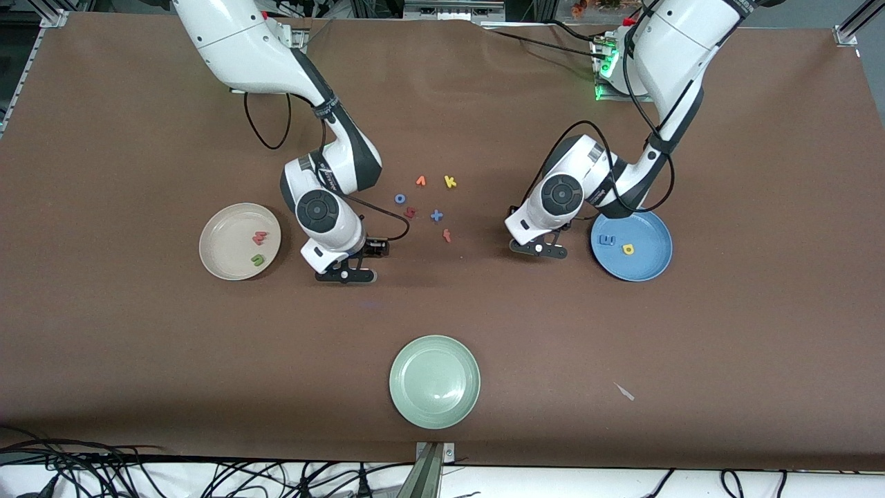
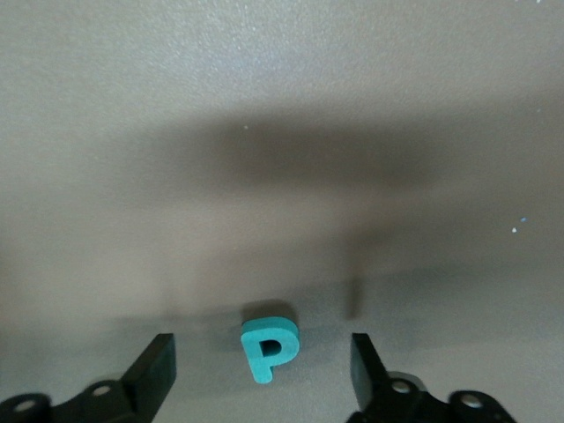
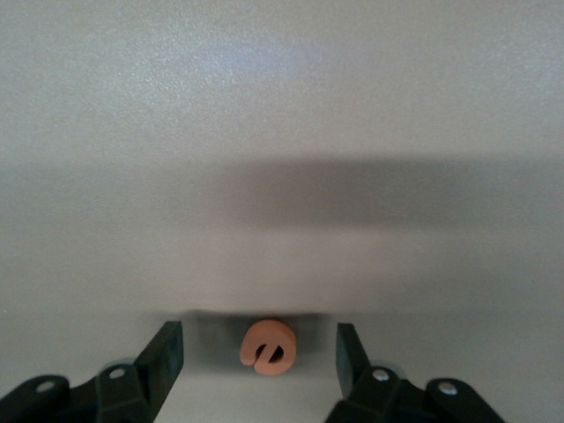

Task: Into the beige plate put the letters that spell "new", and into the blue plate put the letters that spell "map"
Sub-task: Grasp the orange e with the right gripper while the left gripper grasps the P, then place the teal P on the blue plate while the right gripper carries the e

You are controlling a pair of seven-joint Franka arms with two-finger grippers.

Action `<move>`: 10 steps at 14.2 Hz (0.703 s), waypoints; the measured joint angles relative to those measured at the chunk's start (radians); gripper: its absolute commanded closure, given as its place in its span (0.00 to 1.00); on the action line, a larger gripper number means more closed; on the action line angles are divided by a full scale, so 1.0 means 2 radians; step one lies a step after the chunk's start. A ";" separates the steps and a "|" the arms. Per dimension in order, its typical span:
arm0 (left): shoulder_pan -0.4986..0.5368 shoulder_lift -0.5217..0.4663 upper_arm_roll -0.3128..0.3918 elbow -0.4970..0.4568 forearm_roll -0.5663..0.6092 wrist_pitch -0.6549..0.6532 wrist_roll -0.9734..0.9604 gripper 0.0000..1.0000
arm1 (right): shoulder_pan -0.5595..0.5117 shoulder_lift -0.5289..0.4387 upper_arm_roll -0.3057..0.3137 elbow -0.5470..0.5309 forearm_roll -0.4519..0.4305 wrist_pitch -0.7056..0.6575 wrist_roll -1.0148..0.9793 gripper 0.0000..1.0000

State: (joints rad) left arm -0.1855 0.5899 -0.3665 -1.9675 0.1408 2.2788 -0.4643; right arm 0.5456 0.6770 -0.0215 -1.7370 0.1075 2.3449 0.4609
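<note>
The beige plate [image 1: 225, 242] holds a pink-red w [image 1: 259, 238] and a green n [image 1: 257, 260]. In the blue plate [image 1: 648, 232] lie a periwinkle m [image 1: 606, 240] and a yellow a [image 1: 628, 249]. My right gripper [image 1: 346, 274] is down at the table beside the beige plate. In the right wrist view it [image 3: 259, 337] stands open around the orange e [image 3: 268, 345], with gaps on both sides. My left gripper [image 1: 539, 249] is low beside the blue plate. The left wrist view shows it [image 2: 262, 345] open astride the teal p [image 2: 269, 346], not touching it.
Loose letters lie between the arms: an orange v [image 1: 420, 181], a yellow k [image 1: 450, 182], a blue o [image 1: 399, 198], a dark red n-like letter [image 1: 411, 212], a blue cross [image 1: 436, 216] and an orange-red piece [image 1: 447, 236]. A pale green plate [image 1: 434, 381] sits nearest the front camera.
</note>
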 measured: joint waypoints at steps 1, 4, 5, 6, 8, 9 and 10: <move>0.000 0.002 0.000 0.000 0.000 0.000 0.000 0.40 | 0.000 0.001 0.000 0.000 0.000 0.000 0.000 0.29; 0.000 0.003 0.000 0.000 0.000 0.001 0.000 0.78 | 0.000 0.005 0.000 0.000 0.000 0.001 0.000 0.36; 0.000 0.002 0.000 0.001 0.000 0.001 0.000 0.86 | 0.000 0.006 0.000 0.000 0.000 0.002 0.000 0.39; 0.000 0.001 0.000 0.001 0.000 0.001 0.000 0.91 | 0.000 0.007 0.000 0.000 0.000 0.002 0.000 0.42; 0.000 0.000 0.000 0.002 0.000 0.001 0.000 0.96 | 0.000 0.007 -0.001 0.000 0.000 0.002 0.000 0.46; 0.000 -0.001 0.000 0.003 0.000 -0.003 0.000 0.96 | -0.001 0.007 -0.001 0.000 0.000 0.001 0.000 0.48; 0.001 -0.005 0.000 0.007 0.000 -0.016 0.000 0.96 | -0.001 0.007 -0.001 0.000 0.000 0.001 0.000 0.51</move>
State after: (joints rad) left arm -0.1838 0.5808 -0.3664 -1.9531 0.1408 2.2470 -0.4638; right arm 0.5443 0.6904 -0.0231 -1.7369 0.1079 2.3475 0.4602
